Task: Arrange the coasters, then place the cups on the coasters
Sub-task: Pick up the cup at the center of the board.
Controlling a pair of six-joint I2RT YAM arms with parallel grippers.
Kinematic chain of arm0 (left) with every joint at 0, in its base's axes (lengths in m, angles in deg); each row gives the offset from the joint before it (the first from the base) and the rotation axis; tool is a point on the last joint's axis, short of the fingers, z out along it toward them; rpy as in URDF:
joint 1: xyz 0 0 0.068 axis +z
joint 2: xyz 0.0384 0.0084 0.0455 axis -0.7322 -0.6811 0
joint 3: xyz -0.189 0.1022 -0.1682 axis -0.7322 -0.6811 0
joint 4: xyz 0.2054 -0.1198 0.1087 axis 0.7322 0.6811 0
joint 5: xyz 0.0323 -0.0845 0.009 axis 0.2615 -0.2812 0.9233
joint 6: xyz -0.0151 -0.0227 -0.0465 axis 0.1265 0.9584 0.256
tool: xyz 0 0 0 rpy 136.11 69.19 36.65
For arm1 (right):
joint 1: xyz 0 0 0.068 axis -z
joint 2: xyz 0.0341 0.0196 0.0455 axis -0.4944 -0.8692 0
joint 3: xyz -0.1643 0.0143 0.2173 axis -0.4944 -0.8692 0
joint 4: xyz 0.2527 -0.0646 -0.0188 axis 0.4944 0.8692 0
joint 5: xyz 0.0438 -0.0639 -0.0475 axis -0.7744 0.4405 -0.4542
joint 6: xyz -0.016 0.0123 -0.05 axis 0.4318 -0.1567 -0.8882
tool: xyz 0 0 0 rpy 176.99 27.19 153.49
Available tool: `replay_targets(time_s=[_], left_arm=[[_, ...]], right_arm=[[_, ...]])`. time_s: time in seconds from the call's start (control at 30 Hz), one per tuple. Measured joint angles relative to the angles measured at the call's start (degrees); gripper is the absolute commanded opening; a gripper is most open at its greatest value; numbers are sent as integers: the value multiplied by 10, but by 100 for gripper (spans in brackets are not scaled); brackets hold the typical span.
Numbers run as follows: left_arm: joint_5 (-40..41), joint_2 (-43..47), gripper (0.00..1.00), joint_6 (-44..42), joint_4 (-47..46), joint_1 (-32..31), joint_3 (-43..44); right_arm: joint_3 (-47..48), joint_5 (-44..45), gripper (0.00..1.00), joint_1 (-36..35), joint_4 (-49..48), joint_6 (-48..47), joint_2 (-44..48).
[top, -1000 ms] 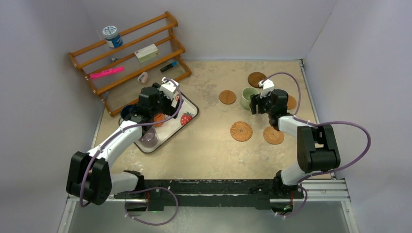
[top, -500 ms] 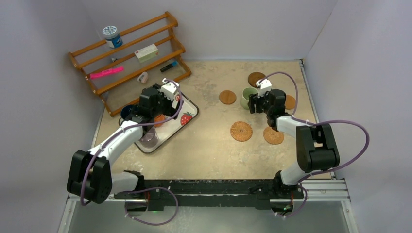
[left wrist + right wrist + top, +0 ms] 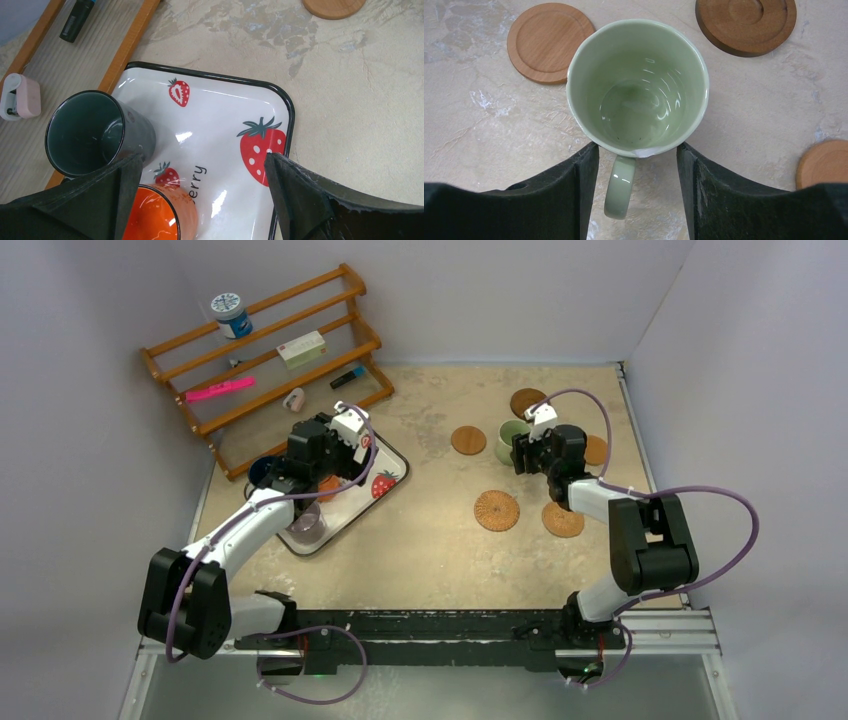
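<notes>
Right gripper (image 3: 638, 165): jaws partly open, one finger on each side of the pale green cup's handle (image 3: 619, 192), with a gap showing on both sides. Nothing clamped.
Pale green cup (image 3: 639, 85): upright on the bare table (image 3: 430, 540), handle towards the wrist, resting on no coaster.
Coasters: light wood coaster (image 3: 550, 42) just left of the cup. Dark coaster (image 3: 746, 22) beyond it to the right. Third coaster (image 3: 824, 162) near the right finger. Wicker coaster (image 3: 496, 510) and fifth coaster (image 3: 563, 519) nearer the arm bases. All five lie apart, and none carries a cup.
Left gripper (image 3: 202, 165): jaws spread wide over the strawberry tray (image 3: 225, 105), empty.
Cups on the tray: orange cup (image 3: 155, 215) below the left finger, dark grey-green cup (image 3: 85, 132) beside it, purple-grey cup (image 3: 306, 523) at the near corner.
Dark blue cup (image 3: 262, 470): at the tray's left side, mostly hidden by the arm.
</notes>
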Motion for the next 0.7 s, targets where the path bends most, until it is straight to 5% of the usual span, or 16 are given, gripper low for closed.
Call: replay_targets(time_s=[0.7], left_arm=[[-1,0,100,0,0,0,0]], right_arm=[[-8,3,40,-2,-3,-13,0]])
